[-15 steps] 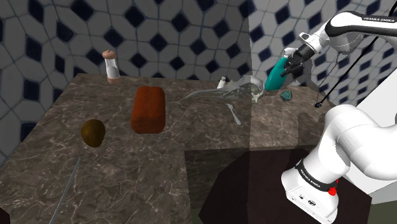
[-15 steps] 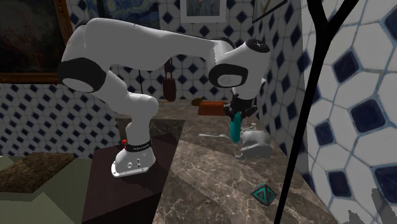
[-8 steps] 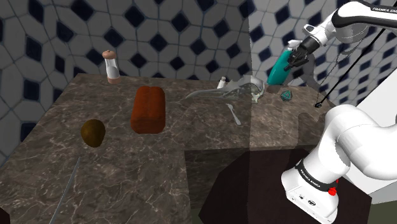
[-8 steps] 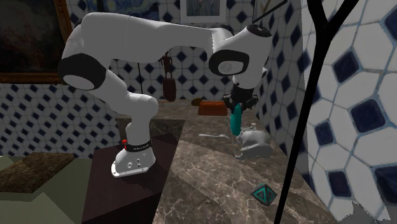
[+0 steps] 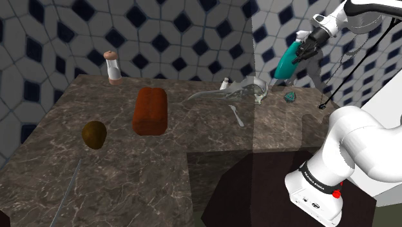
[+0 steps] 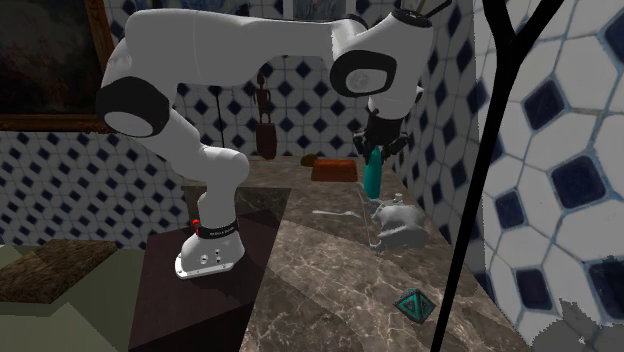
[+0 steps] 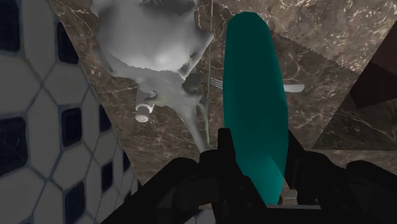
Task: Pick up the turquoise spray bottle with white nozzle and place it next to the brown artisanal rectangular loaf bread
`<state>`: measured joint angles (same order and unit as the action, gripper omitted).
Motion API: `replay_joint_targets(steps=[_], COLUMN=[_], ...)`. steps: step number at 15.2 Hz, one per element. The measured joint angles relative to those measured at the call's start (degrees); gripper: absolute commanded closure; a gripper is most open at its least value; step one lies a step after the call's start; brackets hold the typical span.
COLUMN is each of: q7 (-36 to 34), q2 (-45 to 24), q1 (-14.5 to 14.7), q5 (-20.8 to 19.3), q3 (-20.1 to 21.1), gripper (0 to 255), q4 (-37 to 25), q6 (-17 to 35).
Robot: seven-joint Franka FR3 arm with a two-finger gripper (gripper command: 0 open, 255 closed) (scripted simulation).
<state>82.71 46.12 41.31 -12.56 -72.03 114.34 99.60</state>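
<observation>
The brown loaf (image 5: 149,110) lies on the counter (image 5: 129,174) at the shoulder view's left, with a grey figurine (image 5: 248,89) further right. Beyond that, well apart from the loaf, the gripper (image 5: 303,49) clasps the turquoise bottle (image 5: 284,62) — tilted, above the counter.

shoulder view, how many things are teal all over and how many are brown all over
teal: 2, the slim turquoise spray bottle clasped in the black hand, and the small faceted teal object on the marble counter
brown: 2, the reddish-brown rectangular loaf and the round olive-brown lump
total: 4
</observation>
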Motion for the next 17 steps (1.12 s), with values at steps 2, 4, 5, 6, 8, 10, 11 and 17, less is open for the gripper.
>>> replay_joint_targets(steps=[2, 4, 5, 6, 8, 10, 11, 17], q7=[-0.36, -0.76, -0.92, -1.04, -1.34, -1.65, -1.76, -2.80], q2=[-0.22, -0.45, -0.74, -0.83, -1.18, -1.38, -1.67, -2.82], q1=[0.01, -0.02, 0.44, 0.42, 0.73, 0.71, 1.21, 2.21], q5=[0.44, 0.89, 1.17, 1.34, 1.77, 2.12, 2.34, 3.60], q3=[0.73, 1.55, 1.61, 1.92, 2.36, 2.97, 2.89, 4.07], gripper=[255, 255, 255, 255, 255, 255, 255, 255], q4=[-1.15, -2.36, -3.40, -4.00, -5.60, -6.64, -7.65, -12.22], q6=[-1.17, -2.43, -3.11, -3.74, -5.09, -6.15, -6.76, -10.49])
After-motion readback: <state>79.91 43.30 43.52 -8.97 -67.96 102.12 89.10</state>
